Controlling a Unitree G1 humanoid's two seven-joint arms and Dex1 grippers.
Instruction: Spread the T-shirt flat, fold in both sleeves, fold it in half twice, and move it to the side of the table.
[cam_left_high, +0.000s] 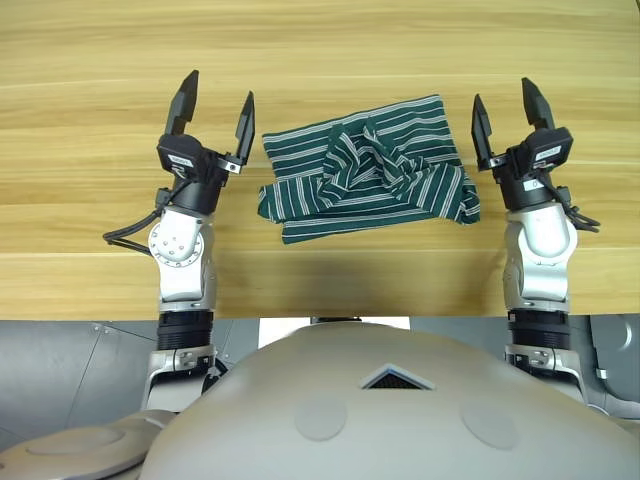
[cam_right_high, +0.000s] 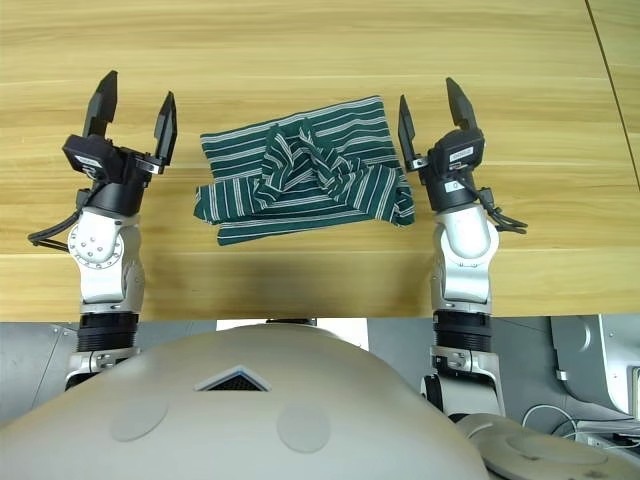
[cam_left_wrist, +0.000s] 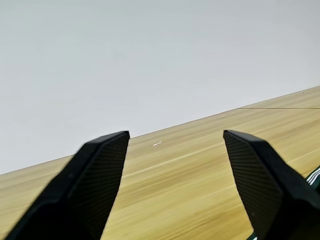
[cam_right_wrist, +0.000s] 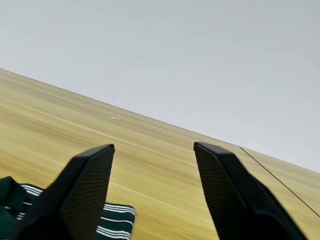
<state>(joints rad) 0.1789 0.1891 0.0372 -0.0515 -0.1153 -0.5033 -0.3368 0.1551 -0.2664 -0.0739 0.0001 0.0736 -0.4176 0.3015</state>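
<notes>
Black fingers spread wide on both our claws: left claw (cam_left_high: 219, 90) and right claw (cam_left_high: 502, 93), two in all, each empty. Between them lies one T-shirt (cam_left_high: 368, 170), dark green with thin white stripes, crumpled and bunched at its middle, on the wooden table (cam_left_high: 320, 45).

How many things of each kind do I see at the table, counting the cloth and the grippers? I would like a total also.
T-shirt, green with white stripes, crumpled: 1
Grippers, fingers open: 2 (left gripper, right gripper)
Total: 3
</notes>
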